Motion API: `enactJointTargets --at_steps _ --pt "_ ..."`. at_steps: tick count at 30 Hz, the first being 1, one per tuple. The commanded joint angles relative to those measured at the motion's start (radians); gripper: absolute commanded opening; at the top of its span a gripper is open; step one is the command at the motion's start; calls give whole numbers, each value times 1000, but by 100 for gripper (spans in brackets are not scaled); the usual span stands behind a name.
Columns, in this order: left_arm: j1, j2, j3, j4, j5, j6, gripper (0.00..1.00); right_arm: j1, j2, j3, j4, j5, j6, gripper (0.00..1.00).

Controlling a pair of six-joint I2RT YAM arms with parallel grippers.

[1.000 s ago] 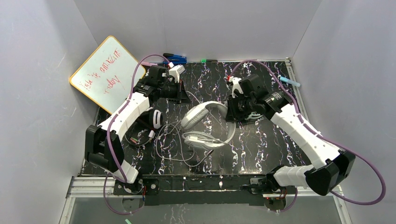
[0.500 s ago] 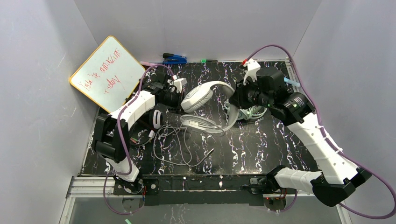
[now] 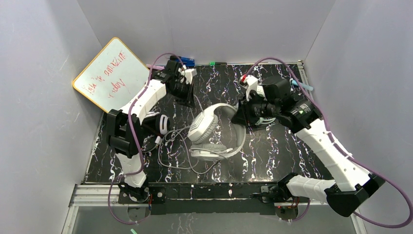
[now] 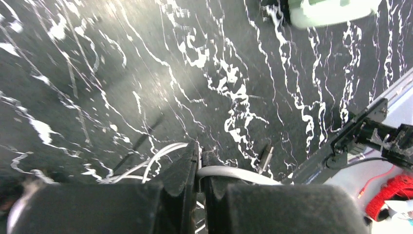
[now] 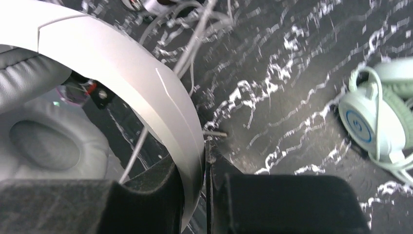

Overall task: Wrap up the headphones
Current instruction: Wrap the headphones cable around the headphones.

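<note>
The light grey headset (image 3: 212,131) is held tilted over the table's middle. My right gripper (image 3: 239,117) is shut on its headband (image 5: 122,63), with an ear pad (image 5: 44,146) at the left. My left gripper (image 3: 187,97) is shut on its grey cable (image 4: 234,173), which runs taut to loose loops (image 3: 175,151); the plug (image 4: 265,156) lies on the table. The black-and-white headset (image 3: 160,124) lies at the left beside my left arm. The mint-green headset (image 5: 380,117) lies under my right wrist, mostly hidden in the top view, and also shows in the left wrist view (image 4: 331,9).
A whiteboard (image 3: 112,75) leans against the left wall. Markers (image 3: 182,61) and a green cap (image 3: 213,63) lie at the back edge, and a pale blue pen (image 3: 302,85) lies at the right edge. The black marbled table (image 3: 282,151) sits between grey walls.
The grey headset, lifted toward the back half a second ago, has come down toward the table's middle in my right gripper. My left gripper has moved down a little with the cable.
</note>
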Motion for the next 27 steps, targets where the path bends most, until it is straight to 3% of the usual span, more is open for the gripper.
enactJointTargets --at_steps 1,11,19,27 --pt "14 35 219 -152 -89 39 0 15 -9 -67 -15 27 -18 1" --pt "14 22 372 -220 -106 50 0 167 116 -143 -70 283 -38 1" --pt "14 -18 391 -248 -102 39 0 193 232 -160 -122 479 7 1" --pt "12 -75 320 -225 7 -9 0 192 347 -71 -169 866 145 1"
